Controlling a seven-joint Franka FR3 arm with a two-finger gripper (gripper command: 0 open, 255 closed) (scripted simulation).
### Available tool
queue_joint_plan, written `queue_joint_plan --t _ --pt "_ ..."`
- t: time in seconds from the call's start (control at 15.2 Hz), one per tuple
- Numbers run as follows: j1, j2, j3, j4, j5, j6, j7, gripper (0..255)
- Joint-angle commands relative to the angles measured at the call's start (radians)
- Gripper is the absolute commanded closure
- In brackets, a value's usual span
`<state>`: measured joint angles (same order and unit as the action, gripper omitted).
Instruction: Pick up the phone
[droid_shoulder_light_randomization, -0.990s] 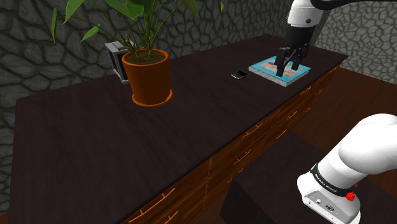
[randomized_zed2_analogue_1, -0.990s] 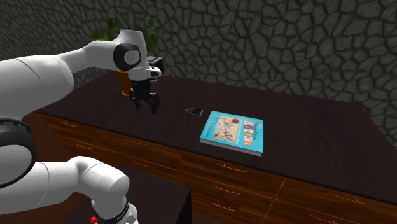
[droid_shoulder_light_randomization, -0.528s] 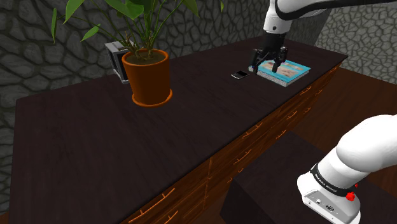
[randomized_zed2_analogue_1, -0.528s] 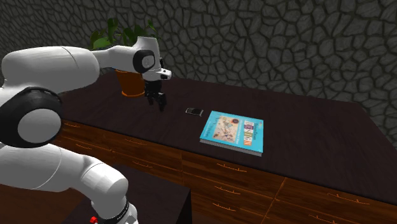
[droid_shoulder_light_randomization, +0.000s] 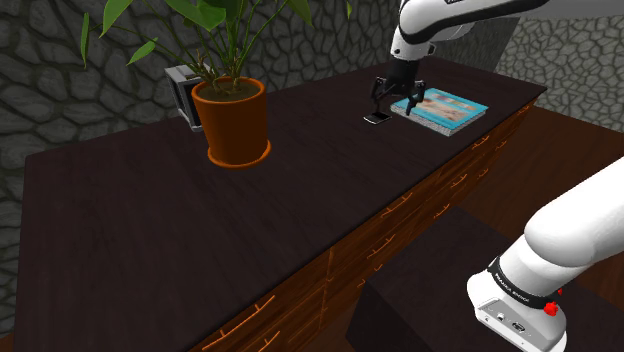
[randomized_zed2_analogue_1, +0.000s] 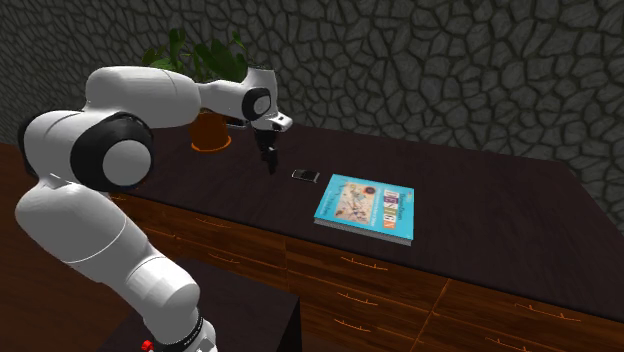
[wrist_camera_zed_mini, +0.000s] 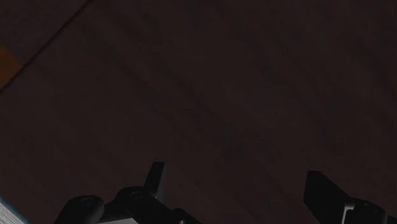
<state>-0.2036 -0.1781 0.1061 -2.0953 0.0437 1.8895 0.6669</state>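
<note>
Fingers (wrist_camera_zed_mini: 320, 189) of the gripper (droid_shoulder_light_randomization: 394, 106) stood apart and empty over the table (droid_shoulder_light_randomization: 150, 230), the phone (droid_shoulder_light_randomization: 377, 118) lying flat just beside and below them, not between them. A straight descent could have set one tip on the phone or shoved it aside. So thin a thing might have slipped the grip, and the book (droid_shoulder_light_randomization: 445, 106) beyond could have been clipped.

Dark stone walls (randomized_zed2_analogue_1: 450, 60), long dark-topped wooden dresser (droid_shoulder_light_randomization: 130, 230), reddish drawer fronts (randomized_zed2_analogue_1: 360, 285), brown wooden floor (droid_shoulder_light_randomization: 575, 150), dim light
</note>
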Motion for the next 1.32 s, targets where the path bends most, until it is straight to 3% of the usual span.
queue_joint_plan --t 0.0,0.73,1.25 --pt "-0.014 0.07 0.0 0.055 -0.001 0.026 0.084 0" --pt "-0.079 0.386 -0.073 0.312 0.003 0.142 0.448 0" --pt "-0.078 0.42 -0.074 0.253 0.005 0.236 0.447 0"
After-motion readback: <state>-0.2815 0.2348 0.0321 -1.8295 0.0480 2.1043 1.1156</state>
